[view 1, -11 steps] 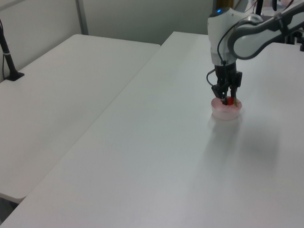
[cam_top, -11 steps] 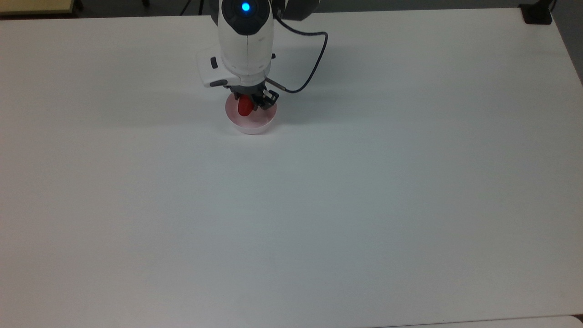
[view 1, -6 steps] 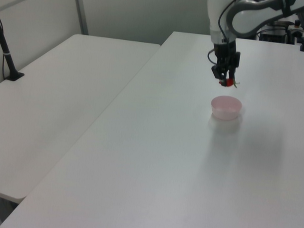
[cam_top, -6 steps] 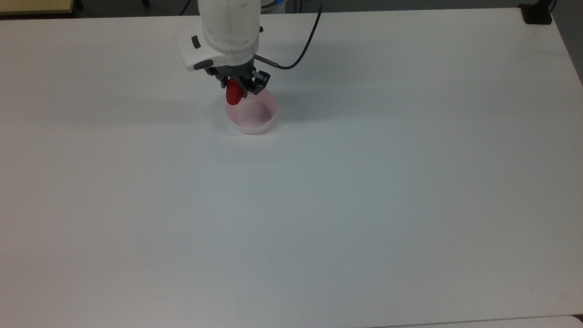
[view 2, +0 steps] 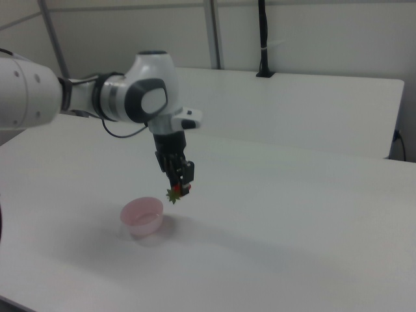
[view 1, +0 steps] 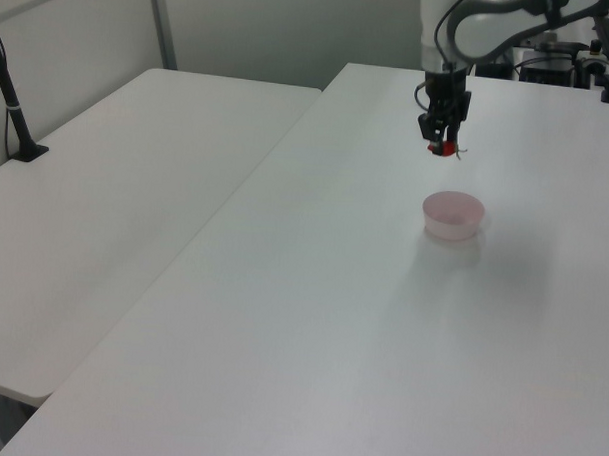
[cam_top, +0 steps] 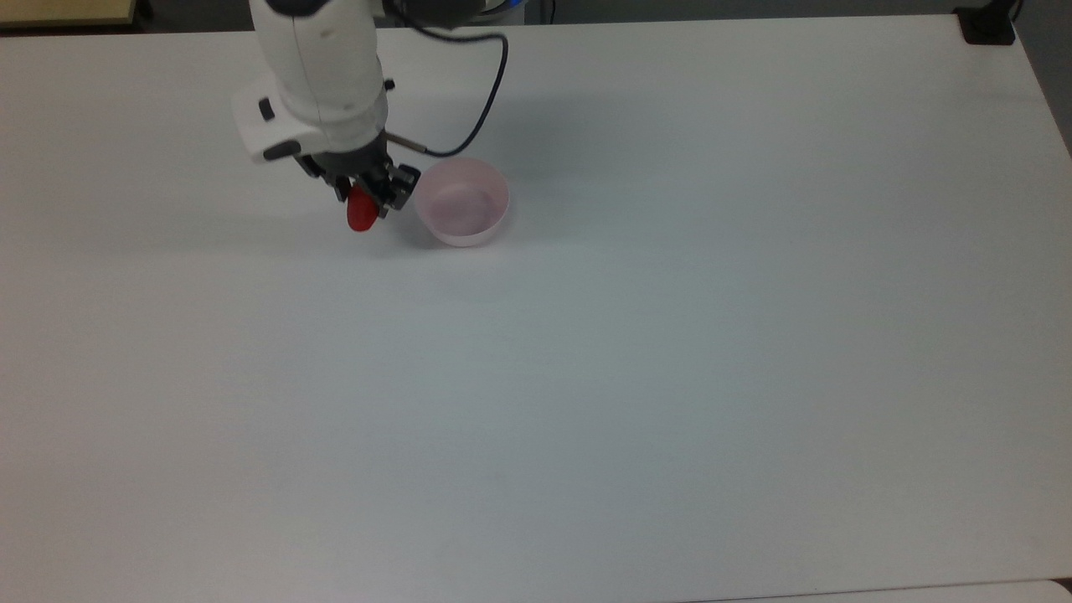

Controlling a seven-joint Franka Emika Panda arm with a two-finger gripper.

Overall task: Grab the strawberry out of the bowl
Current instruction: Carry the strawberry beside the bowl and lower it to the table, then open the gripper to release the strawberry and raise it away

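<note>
White bench (cam_top: pixel 670 377) surface fills the top view, with a pale pink bowl (cam_top: pixel 462 202) sitting on it toward the upper middle. Just to the top view's left of the bowl, apart from its rim, the end effector (cam_top: pixel 362 194) of a white robot arm (cam_top: pixel 318 67) points downward, clenched on a red strawberry (cam_top: pixel 361 214) whose rounded red end pokes out below the dark fingers. A black cable (cam_top: pixel 473 100) loops from the wrist past the bowl's far side. In the left view, the same bench (view 1: pixel 381 341) stretches away from the camera, and the bowl (view 1: pixel 453 214) rests on it with nothing inside. The end effector (view 1: pixel 440 141) hangs in the air beyond the bowl and well above the surface, gripping the strawberry (view 1: pixel 442 148), which shows as a small red spot at its tip. A second white table (view 1: pixel 115 211) stands alongside at the left view's left. In the right view, the arm (view 2: pixel 123 97) reaches in from the right view's left, and the end effector (view 2: pixel 182 185) holds the strawberry (view 2: pixel 177 192) above and just to the right view's right of the bowl (view 2: pixel 142 216), green leafy cap hanging downward, clear of the rim.
</note>
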